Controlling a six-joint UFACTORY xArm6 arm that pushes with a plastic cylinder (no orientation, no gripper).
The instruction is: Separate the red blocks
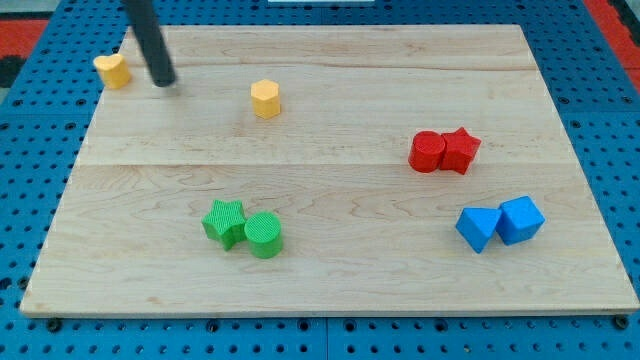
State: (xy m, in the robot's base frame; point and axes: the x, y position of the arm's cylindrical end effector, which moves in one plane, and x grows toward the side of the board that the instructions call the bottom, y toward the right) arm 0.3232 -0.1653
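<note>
Clearly far from the job: my tip point(164, 82) down on the table point(330, 270) near the view's top-left corner, just right of the yellow heart-like block point(113, 70) and apart from it, left of the yellow hexagonal block point(265, 99). No gripper on this rod, so nothing to spread, press together or pinch. Well off toward the view's right, and somewhat lower, the red cylinder point(426, 152) and the red star-shaped block point(461, 150), touching side by side, cylinder on the left, star on the right. Pair's long axis roughly level across the view, seam between them running top to bottom (so a push along that axis would likely just shove both along together). Probably best to come at the seam from the view's top or bottom, or to catch one block alone on its top or bottom face and drive it off across the axis. Long diagonal travel needed first, passing below the yellow hexagonal block. Green star point(224, 222) and green cylinder point(264, 235) at bottom centre, two blue blocks point(500, 223) at bottom right, all clear of that path.
</note>
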